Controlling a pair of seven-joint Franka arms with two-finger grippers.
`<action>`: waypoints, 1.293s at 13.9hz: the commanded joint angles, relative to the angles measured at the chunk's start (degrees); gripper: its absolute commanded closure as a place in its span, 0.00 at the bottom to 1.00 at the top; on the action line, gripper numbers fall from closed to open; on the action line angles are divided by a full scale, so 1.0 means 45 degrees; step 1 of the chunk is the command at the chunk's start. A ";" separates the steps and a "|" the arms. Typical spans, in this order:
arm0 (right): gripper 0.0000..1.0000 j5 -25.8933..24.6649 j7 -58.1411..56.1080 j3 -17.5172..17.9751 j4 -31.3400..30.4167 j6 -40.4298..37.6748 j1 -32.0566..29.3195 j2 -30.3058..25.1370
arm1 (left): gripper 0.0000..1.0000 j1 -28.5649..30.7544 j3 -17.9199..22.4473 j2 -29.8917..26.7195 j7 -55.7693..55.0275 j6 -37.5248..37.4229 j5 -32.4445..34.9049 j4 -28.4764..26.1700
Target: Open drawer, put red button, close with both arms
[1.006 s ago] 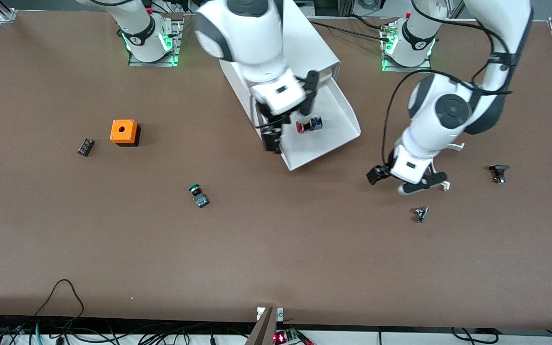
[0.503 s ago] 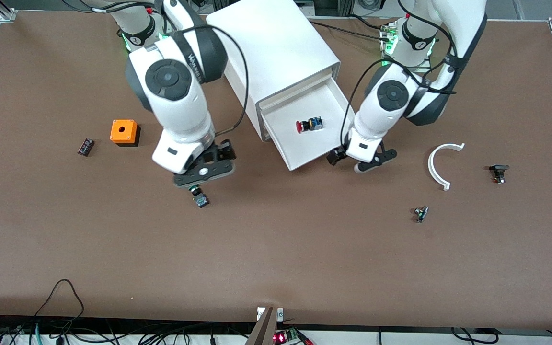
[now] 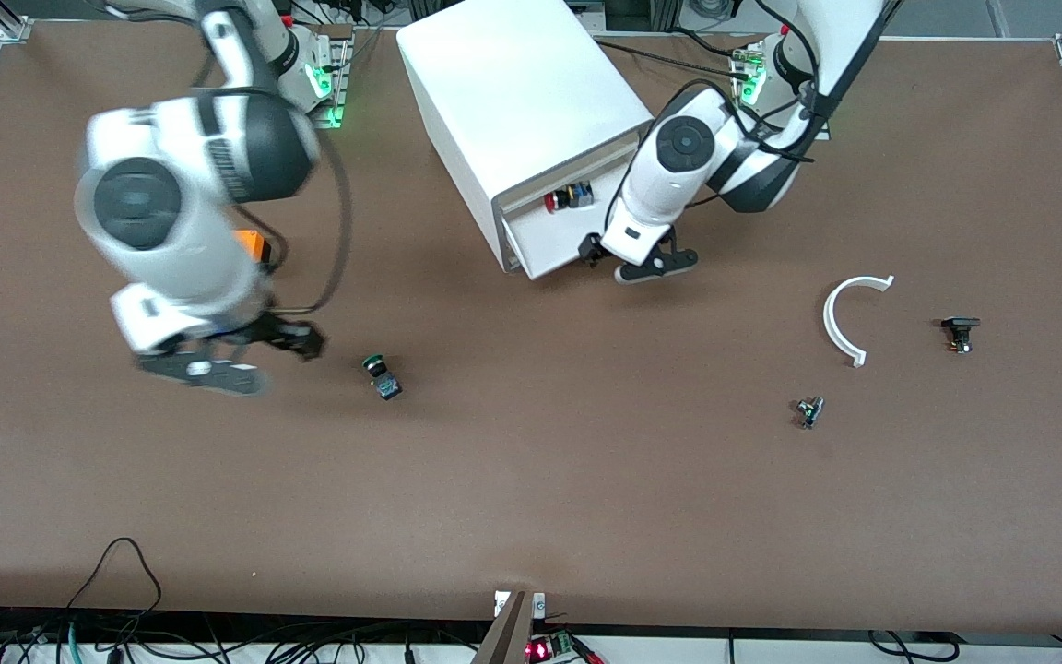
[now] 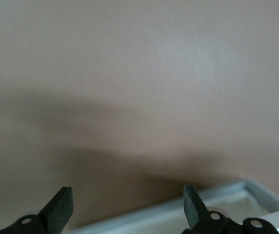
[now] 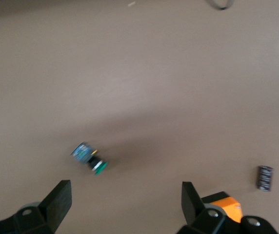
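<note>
The drawer (image 3: 551, 251) of the white cabinet (image 3: 522, 92) is about half open. The red button (image 3: 557, 199) lies in the drawer with its red cap showing. My left gripper (image 3: 628, 263) is open and empty, low at the drawer's front lip at the left arm's end of it. In the left wrist view its fingers (image 4: 61, 208) stand wide apart over the brown table with the pale lip (image 4: 212, 200) between them. My right gripper (image 3: 245, 358) is open and empty above the table between the orange box and the green button.
A green-capped button (image 3: 382, 376) lies on the table and also shows in the right wrist view (image 5: 90, 158). The orange box (image 3: 254, 243) is partly hidden by the right arm. A small black part (image 5: 265, 178) lies near it. A white curved piece (image 3: 849, 318) and two small parts (image 3: 960, 332) (image 3: 808, 410) lie toward the left arm's end.
The left gripper has moved to the drawer's front and the drawer has slid from wide open to about half open, with the red button inside. The right arm has swung away toward its end.
</note>
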 commanded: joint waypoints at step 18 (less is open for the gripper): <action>0.00 0.0542 -0.5671 0.1168 -0.4840 -0.0931 -0.3871 -0.4913 | 0.00 0.2655 0.2945 -0.3204 0.6524 -0.5327 0.0440 0.3590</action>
